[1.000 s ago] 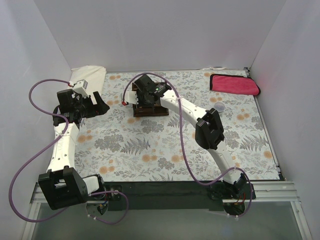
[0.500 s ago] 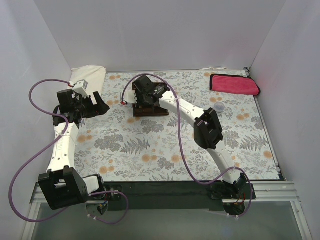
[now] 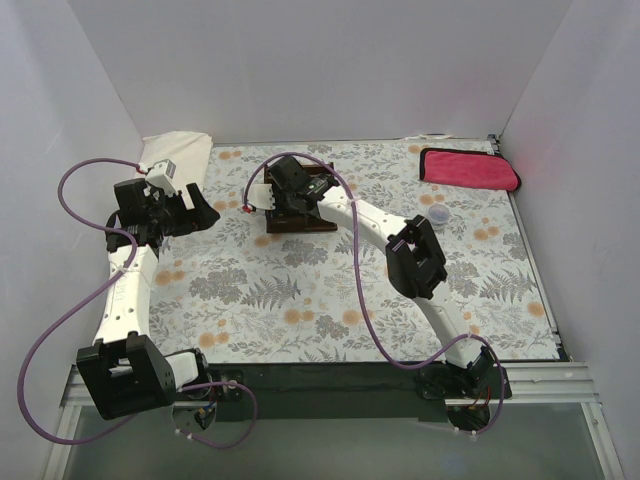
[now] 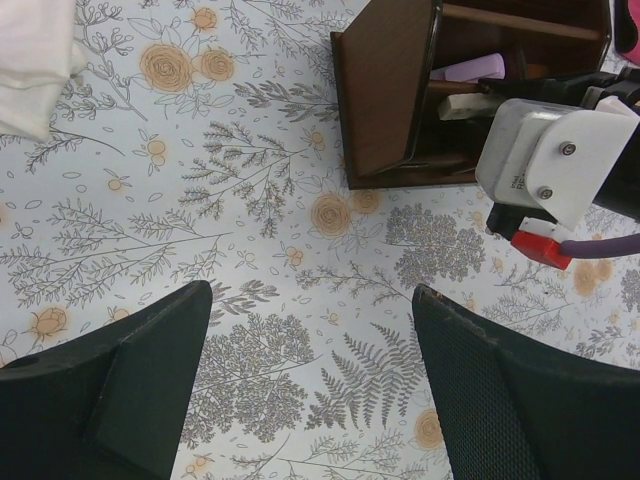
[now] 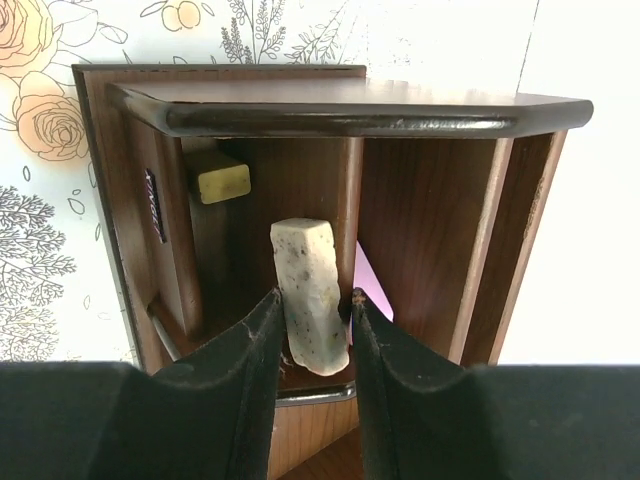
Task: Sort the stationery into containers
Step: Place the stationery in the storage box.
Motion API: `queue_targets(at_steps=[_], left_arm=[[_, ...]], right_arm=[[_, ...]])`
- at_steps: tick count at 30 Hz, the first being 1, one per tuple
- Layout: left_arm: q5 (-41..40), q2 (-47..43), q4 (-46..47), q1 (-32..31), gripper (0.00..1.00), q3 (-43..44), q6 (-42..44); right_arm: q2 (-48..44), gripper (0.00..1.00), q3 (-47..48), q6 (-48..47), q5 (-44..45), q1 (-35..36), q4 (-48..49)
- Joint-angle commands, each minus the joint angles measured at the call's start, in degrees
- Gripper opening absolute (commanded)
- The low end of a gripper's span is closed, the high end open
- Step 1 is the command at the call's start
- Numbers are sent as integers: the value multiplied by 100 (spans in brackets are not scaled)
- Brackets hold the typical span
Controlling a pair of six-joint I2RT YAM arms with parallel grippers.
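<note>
At far left, a white cloth (image 3: 176, 150) lies folded in the back corner of the table (image 3: 300, 290).

Just right of it, the left gripper (image 3: 203, 216) hangs above the floral surface, well apart from the organizer (image 3: 305, 222). In the left wrist view its dark fingers (image 4: 150, 370) stand wide apart with only bare table between them, so the left gripper (image 4: 310, 375) is open and holds nothing. The organizer (image 4: 385, 100) shows at the upper right of that view.

Near the middle of the back of the table, the right gripper (image 3: 288, 197) reaches down over the organizer. In the right wrist view, the right gripper (image 5: 313, 312) is clamped on a cream block (image 5: 310, 295), both fingers (image 5: 235, 395) pressing its sides. The block is speckled, leans slightly, and sits inside the organizer (image 5: 440, 230), in the middle compartment, right against the divider. A tan block (image 5: 220, 178) lies deeper in, to the left of the cream one. A pink piece (image 5: 371, 287) shows just past the divider, in the right compartment.

At far right, a magenta cloth (image 3: 468, 168) lies folded near the back corner, well apart from the organizer.
</note>
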Motion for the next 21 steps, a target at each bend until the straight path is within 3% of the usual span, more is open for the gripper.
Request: queue_targets(at_steps=[1,21], left_arm=[[122,-106,14,36,80,18,-44],[271,-343,111,36,80,-78,-176]], right_arm=[[-336,38,-161,221,-95,9,-347],[-793,43,-108,626,246,89,-593]])
